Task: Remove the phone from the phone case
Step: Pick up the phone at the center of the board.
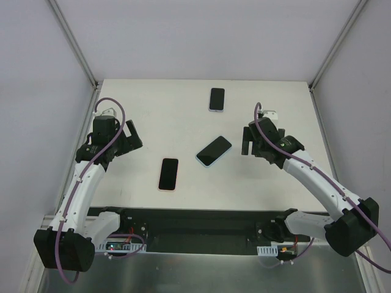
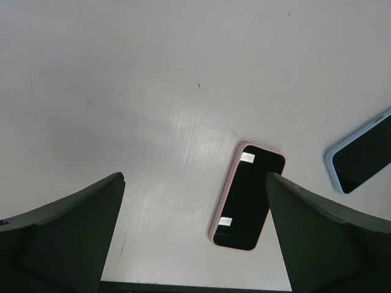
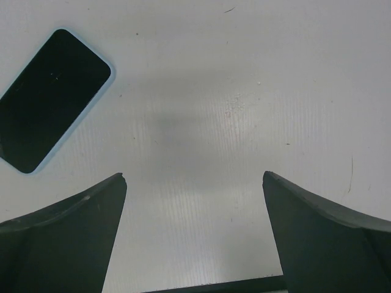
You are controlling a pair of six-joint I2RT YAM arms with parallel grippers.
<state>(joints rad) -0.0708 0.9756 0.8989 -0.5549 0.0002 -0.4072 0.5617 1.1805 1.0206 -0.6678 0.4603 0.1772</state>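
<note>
1. Two pale rectangles on the dark screen of the pink-cased phone [image 2: 247, 196], seen from the left wrist; cannot tell whether stickers or glare; any lettering on the three phones too small to read.
2. Left hand [image 1: 134, 137] released, fingers spread wide with nothing between; held above the left part of the desk [image 1: 153, 110], pointing inward toward the middle; arm bent up from its base at the near edge.
3. Right hand [image 1: 247, 146] likewise released, fingers wide apart and gripping nothing; over the right part of the desk, aimed toward the centre; near the blue-cased phone [image 1: 214, 151], to its right and not touching it.
4. Pink-cased phone flat and screen up, near the front edge, left of centre, lengthwise away from the arms; pink rim round black glass.
5. Blue-cased phone flat at mid-desk, screen up, turned diagonally; pale blue rim round black glass.
6. Pale-cased phone [image 1: 217, 99] flat near the far edge, screen up, well apart from both hands.
</note>
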